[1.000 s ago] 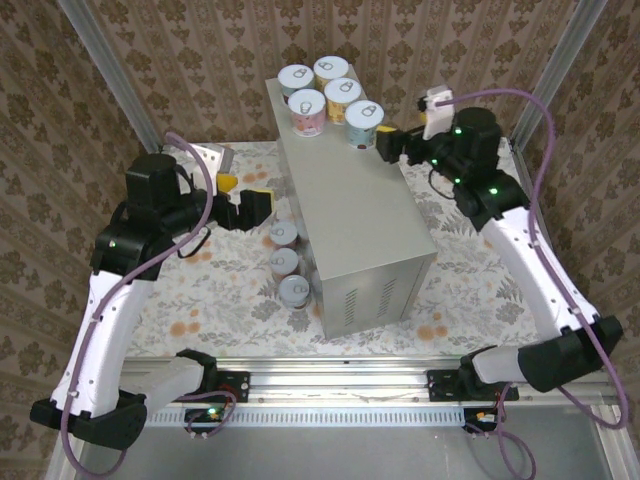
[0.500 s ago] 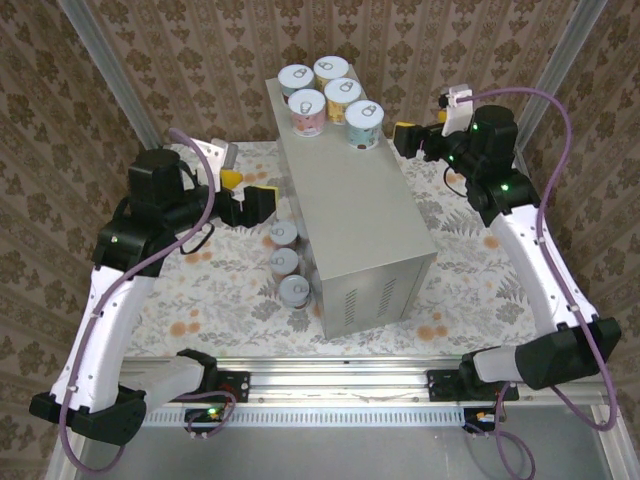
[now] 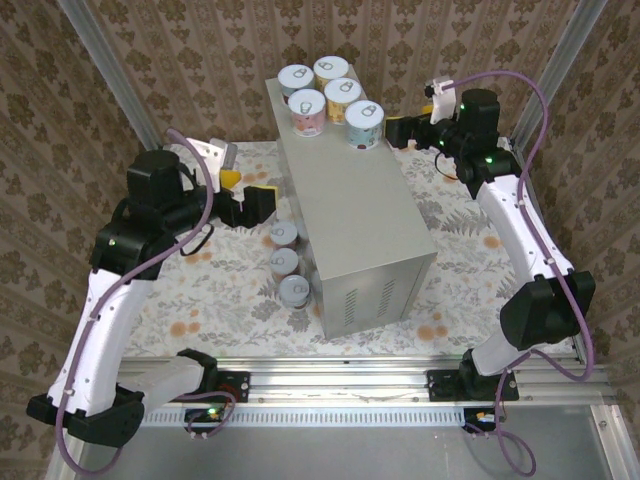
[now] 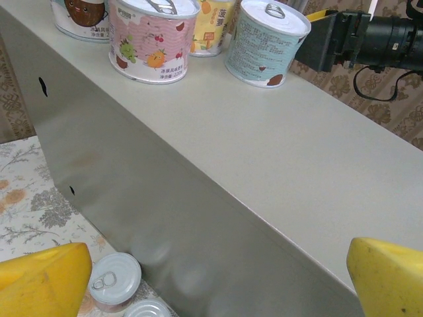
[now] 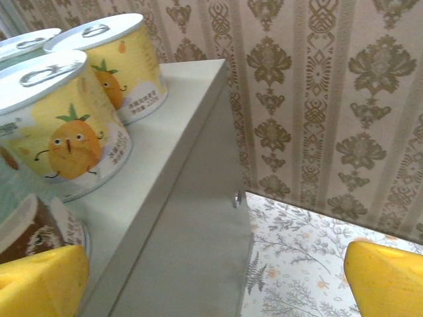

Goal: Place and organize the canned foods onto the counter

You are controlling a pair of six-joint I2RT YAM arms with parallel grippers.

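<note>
The counter [image 3: 355, 205] is a tall grey box in the middle of the cloth. Several cans [image 3: 343, 96] stand on its far end, among them a pink one [image 4: 153, 41] and a blue one [image 4: 264, 43]. Three more cans [image 3: 285, 263] stand in a row on the cloth along its left side. My left gripper [image 3: 247, 195] hovers open above the far end of that row, nothing between its yellow fingertips [image 4: 43, 285]. My right gripper [image 3: 400, 131] is open just right of the blue can, empty, beside two yellow cans [image 5: 66, 125].
The floral cloth [image 3: 200, 290] covers the table, with patterned walls close behind and to both sides. A metal rail [image 3: 330, 385] runs along the near edge. The counter's near half [image 3: 380, 240] is bare, and cloth lies free to its right [image 3: 470, 250].
My right arm has lowered its gripper a little beside the blue can and swung its upper part up and toward the far wall. The left arm has barely shifted.
</note>
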